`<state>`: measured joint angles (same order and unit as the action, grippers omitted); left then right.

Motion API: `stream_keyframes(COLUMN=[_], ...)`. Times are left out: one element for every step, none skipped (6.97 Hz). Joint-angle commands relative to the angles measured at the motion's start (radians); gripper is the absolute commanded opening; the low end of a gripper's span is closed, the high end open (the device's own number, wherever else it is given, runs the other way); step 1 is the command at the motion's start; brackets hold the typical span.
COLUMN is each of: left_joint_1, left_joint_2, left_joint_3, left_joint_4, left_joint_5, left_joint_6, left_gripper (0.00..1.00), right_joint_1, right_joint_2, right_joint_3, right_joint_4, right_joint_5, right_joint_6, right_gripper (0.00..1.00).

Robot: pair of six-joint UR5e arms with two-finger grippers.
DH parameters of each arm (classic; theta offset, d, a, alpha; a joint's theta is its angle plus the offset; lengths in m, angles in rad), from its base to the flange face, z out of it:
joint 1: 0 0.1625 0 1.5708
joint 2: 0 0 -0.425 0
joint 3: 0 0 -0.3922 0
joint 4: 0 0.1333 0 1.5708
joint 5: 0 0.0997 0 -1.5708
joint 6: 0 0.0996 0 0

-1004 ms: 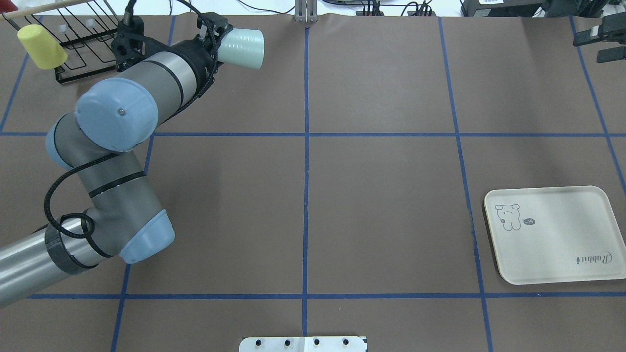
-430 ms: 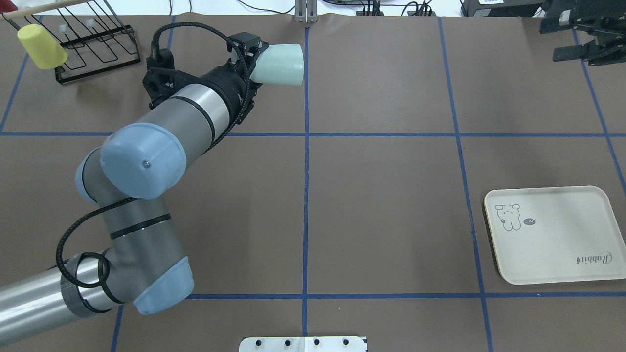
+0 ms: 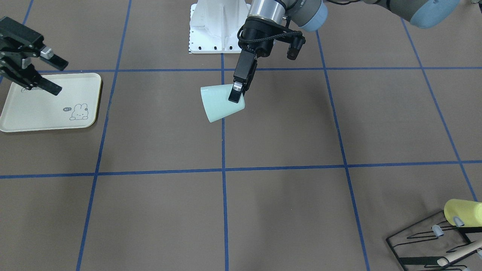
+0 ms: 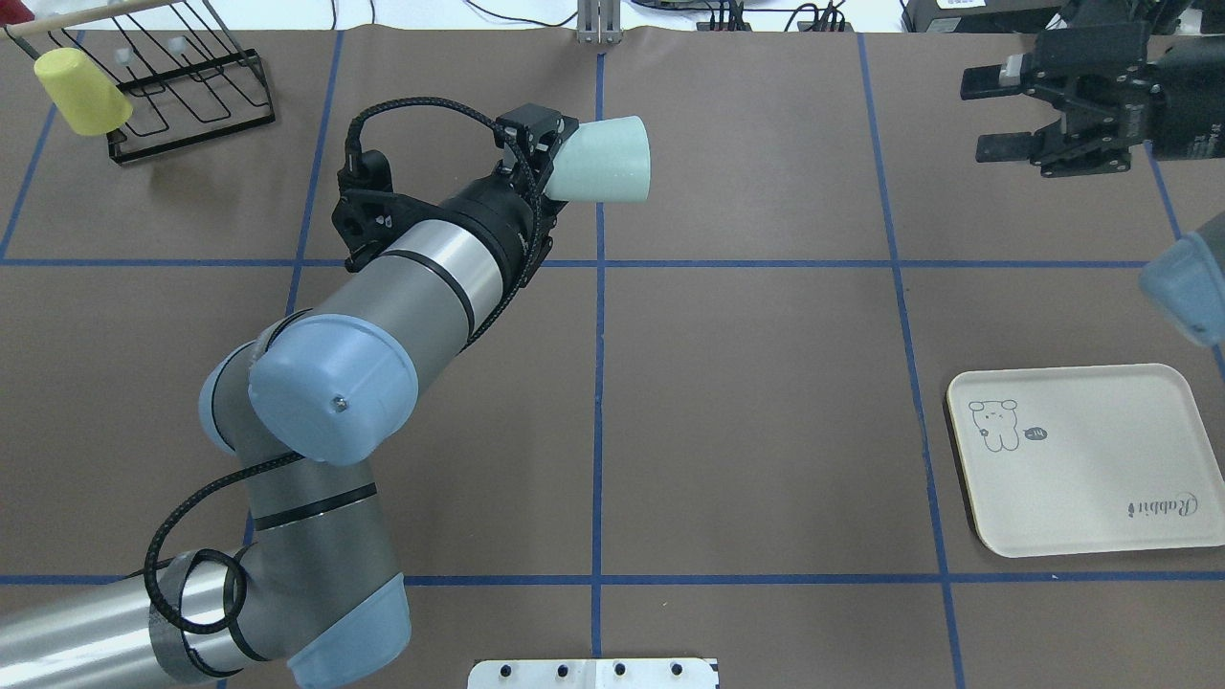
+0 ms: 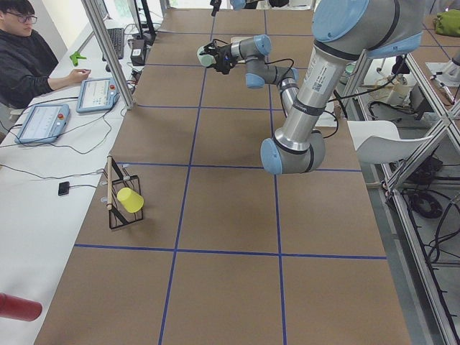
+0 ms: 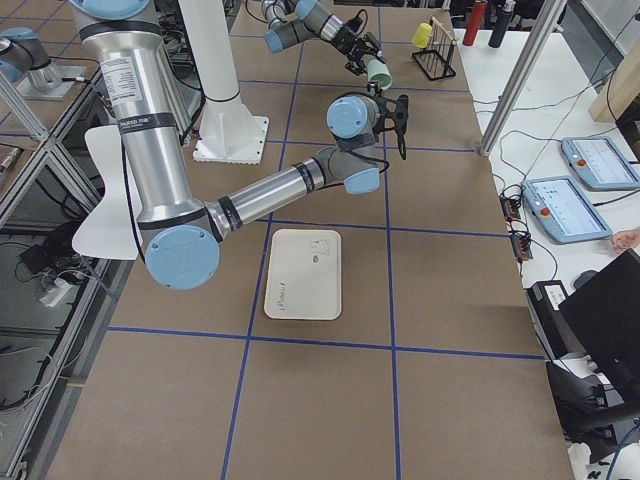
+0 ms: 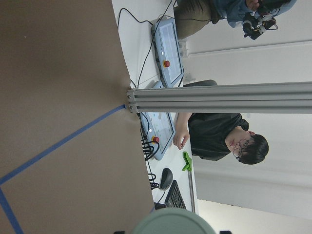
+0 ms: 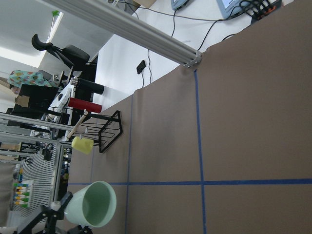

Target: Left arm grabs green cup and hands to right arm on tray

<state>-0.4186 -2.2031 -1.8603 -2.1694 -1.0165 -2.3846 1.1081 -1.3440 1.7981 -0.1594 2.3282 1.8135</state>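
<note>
The pale green cup hangs tilted on its side above the far middle of the table, mouth toward the right. My left gripper is shut on its base end; one finger lies across the cup in the front-facing view. My right gripper is open and empty at the far right, jaws pointing left toward the cup, well apart from it. It also shows in the front-facing view, above the tray's far corner. The cream rabbit tray lies flat at the near right, with nothing on it. The right wrist view shows the cup's open mouth.
A pale yellow cup sits on a black wire rack at the far left corner. A white base plate is at the near edge. Operators and tablets are beyond the far edge, past an aluminium post.
My left arm has swung to the right with the green cup in its grip. My right gripper has come in from the far right corner, moving left, still open.
</note>
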Motion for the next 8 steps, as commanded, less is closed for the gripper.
stream_keyframes(left_joint_1=[0.026, 0.038, 0.052, 0.055, 0.058, 0.058, 0.058, 0.076], left_joint_2=[-0.003, -0.001, -0.001, 0.006, 0.008, 0.008, 0.01, 0.022], left_joint_3=[-0.008, -0.011, -0.019, -0.043, -0.057, -0.077, -0.091, -0.085], left_joint_4=[-0.004, -0.045, -0.09, -0.125, -0.144, -0.15, -0.155, -0.208], left_joint_5=[0.004, 0.004, 0.001, -0.005, -0.008, -0.01, -0.011, -0.01], left_joint_6=[-0.021, -0.021, -0.025, -0.062, -0.092, -0.116, -0.125, -0.125], left_gripper=[0.32, 0.32, 0.32, 0.32, 0.32, 0.32, 0.32, 0.32], right_joint_1=[-0.103, -0.149, -0.174, -0.175, -0.175, -0.191, -0.223, -0.255], right_joint_2=[0.006, 0.034, 0.054, 0.072, 0.097, 0.123, 0.127, 0.129], right_joint_3=[0.012, 0.018, 0.018, 0.02, 0.02, 0.02, 0.02, 0.02], right_joint_4=[0.081, 0.083, 0.083, 0.083, 0.084, 0.106, 0.144, 0.161], right_joint_5=[-0.065, -0.067, -0.069, -0.07, -0.076, -0.12, -0.191, -0.243], right_joint_6=[0.079, 0.095, 0.122, 0.13, 0.156, 0.188, 0.207, 0.207], right_gripper=[0.99, 0.99, 0.99, 0.99, 0.99, 0.99, 0.99, 0.99])
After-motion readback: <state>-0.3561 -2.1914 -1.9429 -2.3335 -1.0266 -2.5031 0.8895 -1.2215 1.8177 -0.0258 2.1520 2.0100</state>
